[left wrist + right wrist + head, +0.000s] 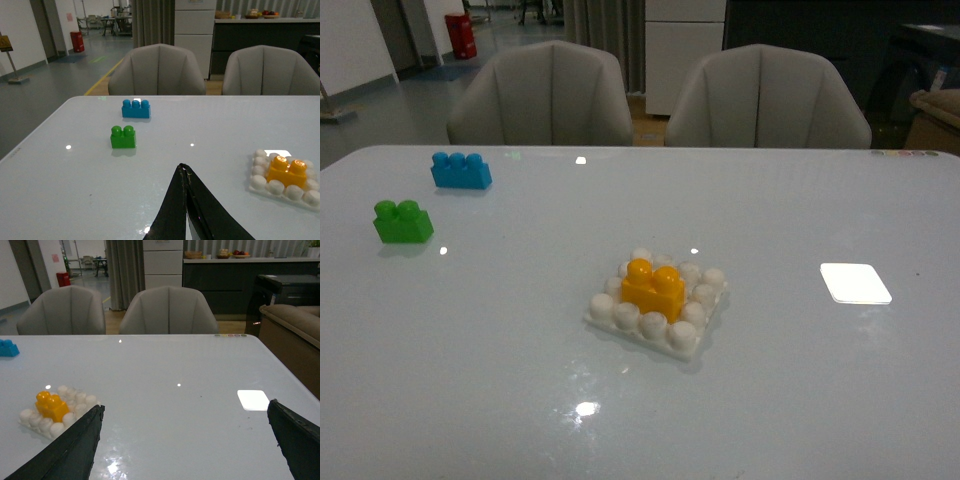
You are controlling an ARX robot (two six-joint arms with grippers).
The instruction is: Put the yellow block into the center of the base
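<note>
Since the counter is the biggest thing I have to work over, I start there — a wide pale top with two chairs behind its far edge and bare room on every side of the parts. Near its middle sits the base, the studded white plate, with open surface all round it, so either arm could come in without brushing anything. To its right, well apart, lies a smooth white square. Over on the far left are the blue brick and the green brick, near each other and well clear of the plate.

On the base's centre studs stands the yellow block, upright and ringed by white studs — I judge it seated, so the job looks done.

Neither arm shows from the front. My left tool has its fingers pressed together, holding nothing. My right tool stands wide apart, empty, over bare counter.
</note>
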